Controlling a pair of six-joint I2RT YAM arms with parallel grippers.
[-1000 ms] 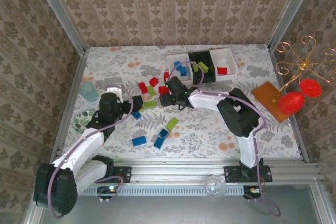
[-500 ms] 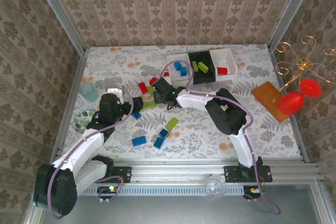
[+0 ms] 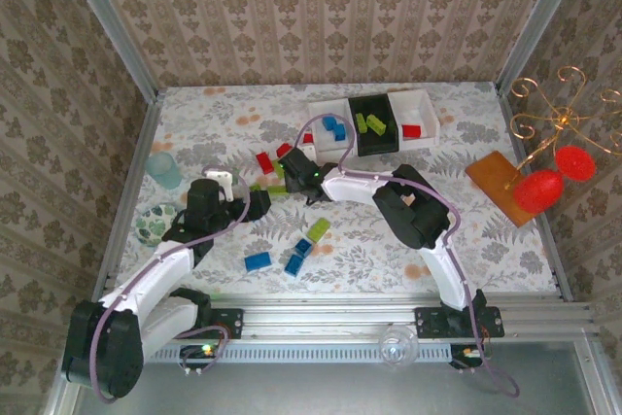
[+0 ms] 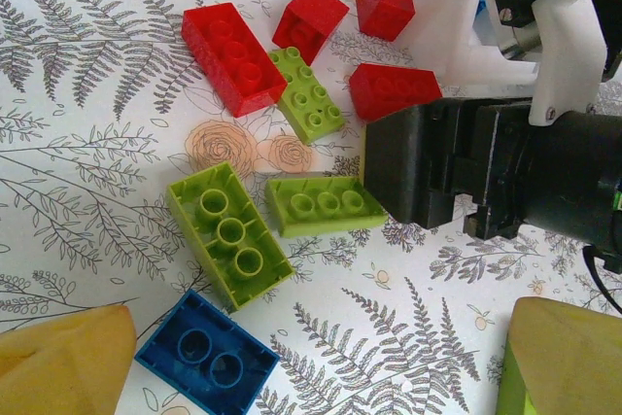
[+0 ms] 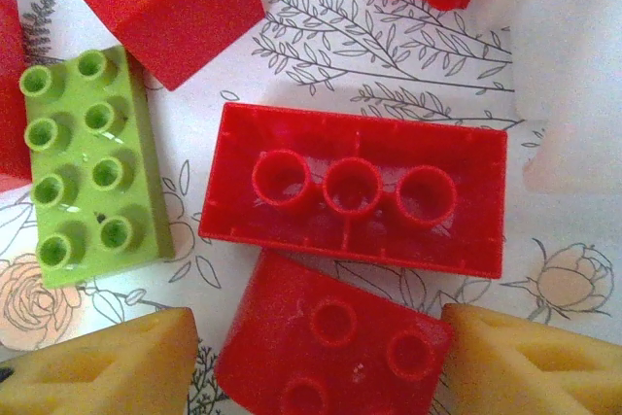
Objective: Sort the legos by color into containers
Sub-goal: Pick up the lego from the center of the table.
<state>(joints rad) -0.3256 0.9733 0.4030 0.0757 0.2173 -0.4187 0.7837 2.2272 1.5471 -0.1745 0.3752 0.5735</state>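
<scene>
Right gripper (image 5: 319, 362) amid crowded red legos (image 5: 355, 191)

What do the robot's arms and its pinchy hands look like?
Both the left arm and right arm are made of white shells and chunky black joints, with a thin purple cable looping along each. The left gripper and right gripper have black bodies, and their fingertips are yellow wedge-shaped pads.
</scene>
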